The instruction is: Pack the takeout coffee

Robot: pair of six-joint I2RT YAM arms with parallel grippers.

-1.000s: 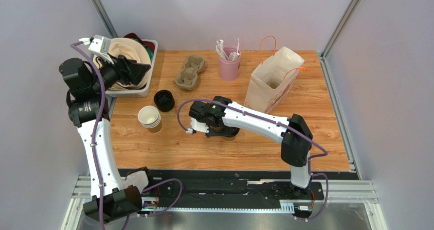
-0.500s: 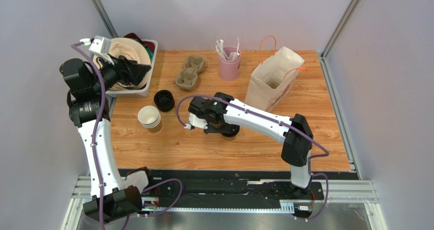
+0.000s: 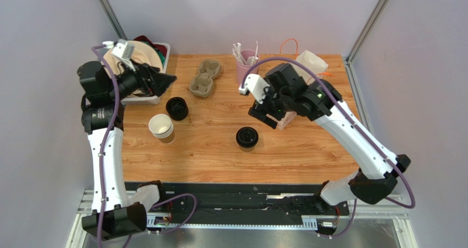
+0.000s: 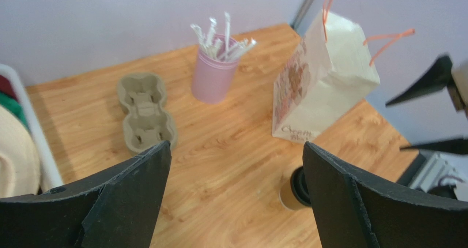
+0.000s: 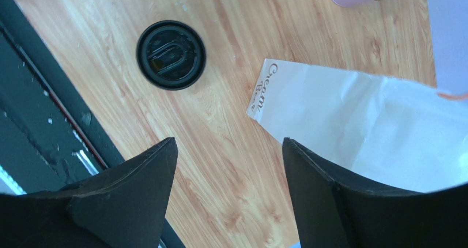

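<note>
A wooden tabletop (image 3: 209,160) sits between pale grey walls. The right tool (image 3: 268,115) hangs over the middle right of the overhead view. Its two fingers (image 5: 129,204) are spread apart with nothing between them. Just below and to the left of it in that view stands the takeout coffee (image 3: 247,138), a brown paper cup with a black cap. It is upright on the wood and clear of the tool. Behind the tool stands a white paper bag (image 3: 310,61) with orange handles, largely covered by the arm. A pink cup (image 3: 247,69) of white sticks is near the back edge.

The left tool (image 3: 163,83) is at the upper left, also wide apart and empty, beside a white bin (image 3: 144,100). To its right lies a cardboard cup carrier (image 3: 205,78). Below it are a loose black lid (image 3: 177,108) and a stack of paper cups (image 3: 161,128), close together.
</note>
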